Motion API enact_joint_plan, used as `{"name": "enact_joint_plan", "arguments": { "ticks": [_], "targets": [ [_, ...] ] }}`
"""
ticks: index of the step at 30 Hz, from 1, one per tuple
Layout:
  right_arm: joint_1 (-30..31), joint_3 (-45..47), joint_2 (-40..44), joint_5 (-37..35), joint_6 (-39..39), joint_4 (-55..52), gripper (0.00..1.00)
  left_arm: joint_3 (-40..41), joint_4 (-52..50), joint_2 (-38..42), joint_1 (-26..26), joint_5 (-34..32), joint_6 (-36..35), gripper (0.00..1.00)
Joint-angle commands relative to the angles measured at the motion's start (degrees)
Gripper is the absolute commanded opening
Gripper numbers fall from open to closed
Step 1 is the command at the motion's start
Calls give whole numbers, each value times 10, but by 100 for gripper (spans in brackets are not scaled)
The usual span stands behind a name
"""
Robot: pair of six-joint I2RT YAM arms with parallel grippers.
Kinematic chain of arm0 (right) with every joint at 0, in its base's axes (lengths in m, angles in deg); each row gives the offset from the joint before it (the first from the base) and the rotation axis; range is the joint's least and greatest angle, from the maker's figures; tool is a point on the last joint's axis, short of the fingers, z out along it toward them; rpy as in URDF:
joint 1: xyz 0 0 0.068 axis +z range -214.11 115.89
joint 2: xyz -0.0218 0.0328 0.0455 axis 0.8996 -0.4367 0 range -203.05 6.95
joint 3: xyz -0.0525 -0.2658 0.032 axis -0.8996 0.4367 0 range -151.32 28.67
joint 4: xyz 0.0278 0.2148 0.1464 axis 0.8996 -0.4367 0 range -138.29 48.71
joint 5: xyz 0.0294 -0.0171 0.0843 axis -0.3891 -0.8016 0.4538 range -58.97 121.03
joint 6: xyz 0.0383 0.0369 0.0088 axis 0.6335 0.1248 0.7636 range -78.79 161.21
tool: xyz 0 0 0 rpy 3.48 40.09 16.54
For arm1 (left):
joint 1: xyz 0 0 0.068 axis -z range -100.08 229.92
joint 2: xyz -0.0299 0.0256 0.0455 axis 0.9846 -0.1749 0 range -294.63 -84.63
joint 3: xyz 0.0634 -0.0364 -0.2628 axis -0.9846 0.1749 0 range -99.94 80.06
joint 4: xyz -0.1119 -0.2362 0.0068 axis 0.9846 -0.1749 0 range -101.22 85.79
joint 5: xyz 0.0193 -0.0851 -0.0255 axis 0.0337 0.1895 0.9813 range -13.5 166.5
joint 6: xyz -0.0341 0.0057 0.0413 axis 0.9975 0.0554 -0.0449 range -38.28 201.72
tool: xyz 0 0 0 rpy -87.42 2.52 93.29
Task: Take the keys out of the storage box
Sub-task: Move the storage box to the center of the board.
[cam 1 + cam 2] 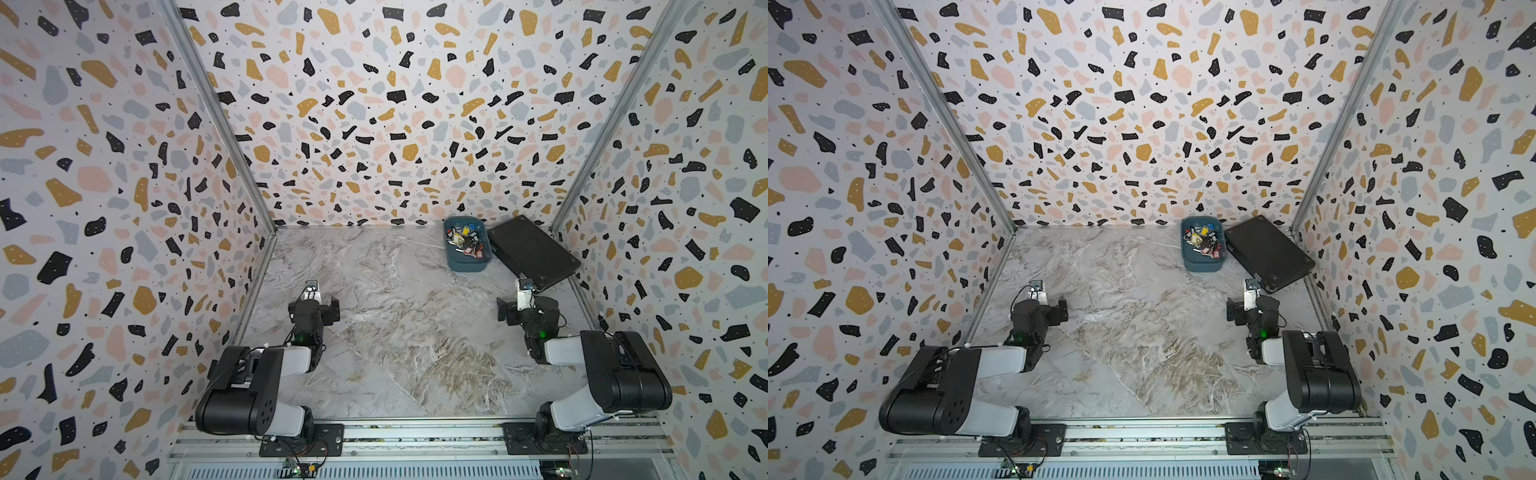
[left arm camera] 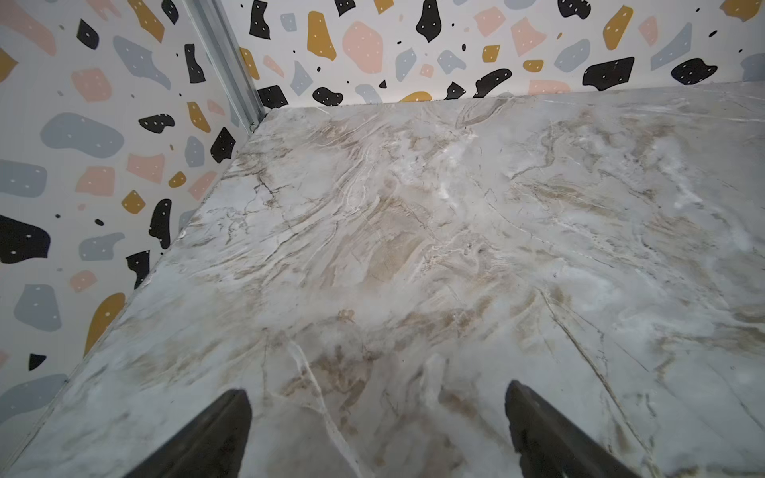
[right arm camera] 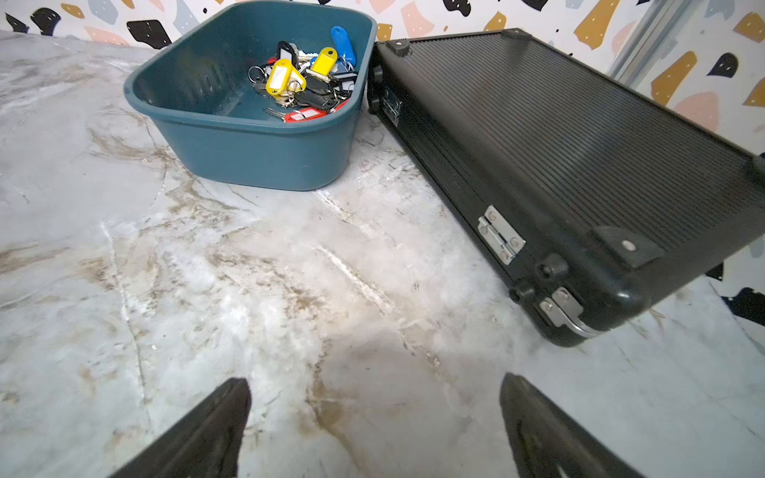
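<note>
Teal box with keys sits at one o'clock, just beside the case; your left claw and right claw are wide open, empty.

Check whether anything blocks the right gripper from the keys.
Nothing visible does. Bare marble tabletop lies between the open right gripper and the lidless dark teal plastic storage box holding the tagged silver metal keys. The ribbed black rectangular case sits beside the box, off that line.

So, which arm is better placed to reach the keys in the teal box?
The right. The right gripper, open, faces the storage box and the keys, which sit on its side beside the black case. The left gripper, also open, faces only bare table.
</note>
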Motion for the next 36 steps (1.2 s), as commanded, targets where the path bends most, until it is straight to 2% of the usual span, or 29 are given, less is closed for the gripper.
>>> {"name": "enact_joint_plan", "arguments": {
  "ticks": [1, 20, 21, 22, 23, 25, 26, 28, 29, 30, 31, 32, 33, 36],
  "targets": [
    [0, 1, 10, 4, -6, 10, 99, -3, 29, 5, -1, -2, 0, 99],
    [-13, -2, 10, -5, 13, 8, 99, -8, 12, 9, 0, 0, 1, 99],
    [-13, 0, 11, -6, 13, 9, 99, -7, 12, 11, 1, -2, 1, 100],
    [-13, -2, 20, -14, 16, 4, 99, -8, 14, 16, 7, -30, 4, 100],
    [-12, -10, 38, -24, 20, -23, 99, -16, -1, 30, 14, -60, 3, 100],
    [-11, -68, 106, -73, 41, -188, 99, -60, -129, 89, 34, -112, 5, 99],
    [-12, -109, 128, -115, 85, -276, 99, -82, -175, 112, 40, -126, 5, 100],
    [-14, -216, 147, -202, 273, -492, 99, -127, -267, 171, 40, -160, 58, 100],
    [-17, -257, 143, -196, 321, -571, 99, -144, -300, 193, 39, -154, 61, 100],
    [-28, -299, 129, -112, 293, -612, 99, -166, -341, 215, 39, -141, 64, 99],
    [-34, -354, 108, -35, 244, -661, 94, -190, -390, 231, 39, -136, 76, 100],
    [-34, -403, 87, -1, 225, -710, 89, -210, -429, 240, 39, -132, 82, 99],
    [-33, -452, 66, 2, 222, -755, 86, -229, -470, 248, 39, -119, 86, 100],
    [-29, -562, 28, 5, 207, -858, 87, -265, -539, 262, 39, -74, 108, 99]
  ]
}}
